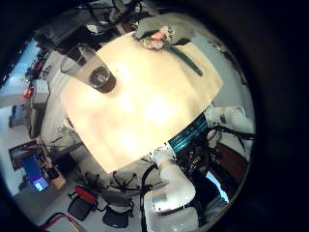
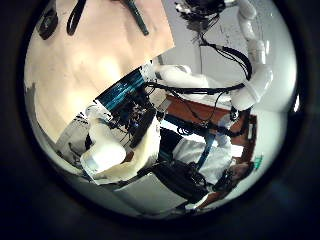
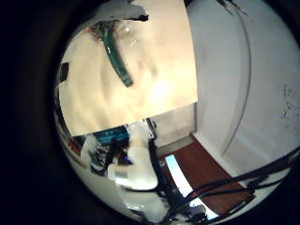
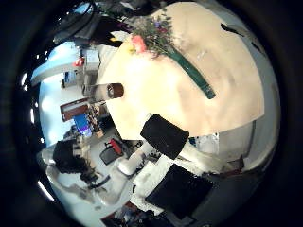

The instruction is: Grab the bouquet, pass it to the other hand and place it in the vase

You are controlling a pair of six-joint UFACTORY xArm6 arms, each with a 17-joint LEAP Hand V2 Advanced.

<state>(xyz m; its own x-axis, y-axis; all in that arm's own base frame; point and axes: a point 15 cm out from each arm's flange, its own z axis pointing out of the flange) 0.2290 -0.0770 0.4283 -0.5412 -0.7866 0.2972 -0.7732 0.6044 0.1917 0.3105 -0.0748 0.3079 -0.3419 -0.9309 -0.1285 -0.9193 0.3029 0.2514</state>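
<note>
Bouquet (image 4: 169,47) lies flat on the pale tabletop (image 1: 154,106), not held by either hand; its flower heads are bunched at one end and its long dark green stem wrap (image 4: 194,72) stretches out across the bare surface. In the right thumb side palm view it sits well out from the right palm, with a black finger part of the right hand (image 4: 166,135) showing between palm and table, touching nothing; whether that hand is spread or curled cannot be told from so little. The right little finger side palm view shows the same green stem wrap (image 3: 118,58) lying alone on the table, apart from that hand. The vase (image 1: 89,66), a clear glass one, stands upright on the table, well apart from the bouquet (image 1: 157,37) as seen from the left palm, and both are far from that palm. The left hand's fingers do not show clearly, so its state cannot be told.
</note>
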